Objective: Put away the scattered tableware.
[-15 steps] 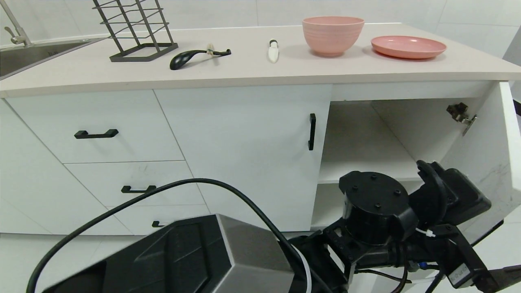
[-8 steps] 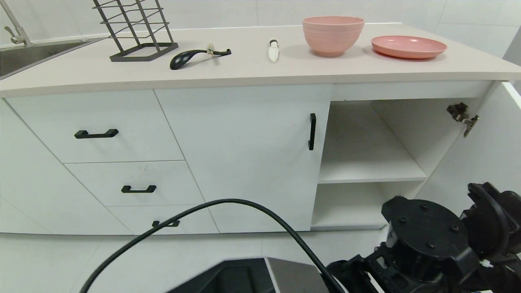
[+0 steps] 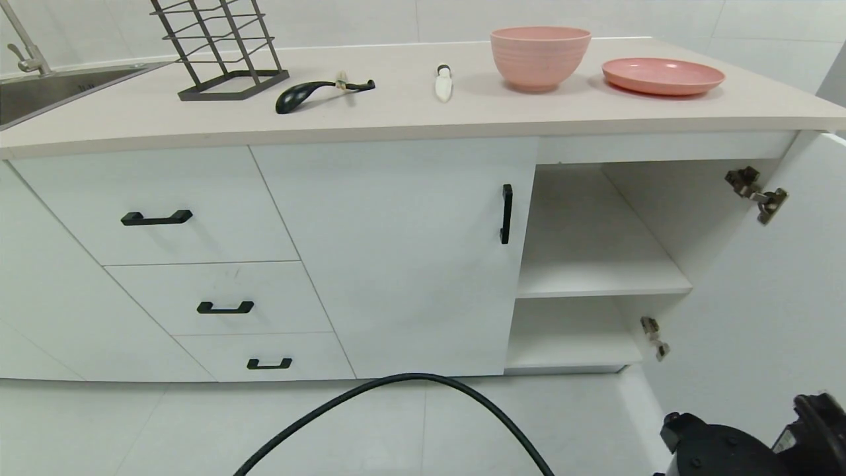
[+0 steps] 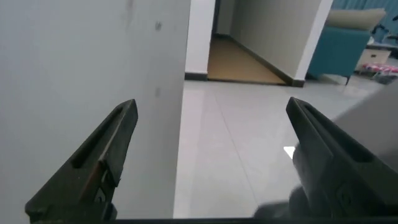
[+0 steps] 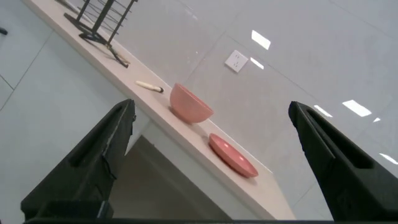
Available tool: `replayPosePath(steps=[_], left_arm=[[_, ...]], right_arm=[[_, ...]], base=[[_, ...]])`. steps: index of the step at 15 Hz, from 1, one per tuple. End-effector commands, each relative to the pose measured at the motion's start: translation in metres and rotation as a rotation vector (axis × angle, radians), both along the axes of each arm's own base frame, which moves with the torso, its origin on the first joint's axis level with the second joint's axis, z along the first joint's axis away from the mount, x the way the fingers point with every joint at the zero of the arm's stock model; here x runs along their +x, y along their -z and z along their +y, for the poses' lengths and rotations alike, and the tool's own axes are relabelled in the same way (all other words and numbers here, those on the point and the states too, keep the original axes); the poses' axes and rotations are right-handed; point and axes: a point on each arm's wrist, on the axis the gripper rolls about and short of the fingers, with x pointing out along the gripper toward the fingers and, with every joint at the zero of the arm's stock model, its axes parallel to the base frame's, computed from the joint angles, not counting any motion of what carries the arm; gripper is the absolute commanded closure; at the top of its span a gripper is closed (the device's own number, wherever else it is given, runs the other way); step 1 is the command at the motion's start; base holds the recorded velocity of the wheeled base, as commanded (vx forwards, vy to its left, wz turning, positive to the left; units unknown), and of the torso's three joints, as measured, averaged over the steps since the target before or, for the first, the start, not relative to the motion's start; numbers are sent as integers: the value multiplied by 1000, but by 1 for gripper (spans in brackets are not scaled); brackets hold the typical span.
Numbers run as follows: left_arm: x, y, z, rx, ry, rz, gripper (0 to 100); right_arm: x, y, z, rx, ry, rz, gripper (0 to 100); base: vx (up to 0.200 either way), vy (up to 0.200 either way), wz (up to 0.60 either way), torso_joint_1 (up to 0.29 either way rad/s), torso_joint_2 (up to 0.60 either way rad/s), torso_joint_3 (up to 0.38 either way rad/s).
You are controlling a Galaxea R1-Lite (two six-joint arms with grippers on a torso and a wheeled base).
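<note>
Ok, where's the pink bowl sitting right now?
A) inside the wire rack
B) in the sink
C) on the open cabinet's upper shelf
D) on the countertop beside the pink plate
D: the pink bowl stands upright on the countertop, next to the pink plate with a gap between them.

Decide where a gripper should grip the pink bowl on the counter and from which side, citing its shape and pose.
Probably the rim of the pink bowl, from above on its near side, one finger inside and one outside. It stands upright with its mouth open upward, and its round wall looks too wide to span.
</note>
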Motion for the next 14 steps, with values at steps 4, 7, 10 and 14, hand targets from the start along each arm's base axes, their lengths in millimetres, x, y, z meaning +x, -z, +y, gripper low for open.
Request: replayPosePath(steps=[4, 7, 10, 14], left_arm=[[43, -82, 206, 29, -283, 15, 0], [36, -134, 342, -65, -575, -49, 0], [-4, -143, 437, -122, -853, -139, 0], [-90, -109, 481, -94, -1034, -141, 0]], right_arm=[[7, 29, -2, 24, 2, 116, 0], [10, 61, -2, 47, 6, 237, 0], [10, 82, -2, 68, 7, 336, 0], [4, 95, 1, 81, -38, 449, 0]], base=[[0, 0, 0, 0, 0, 0], [0, 0, 0, 0, 0, 0], [0, 0, 0, 0, 0, 0], [0, 0, 0, 0, 0, 0]])
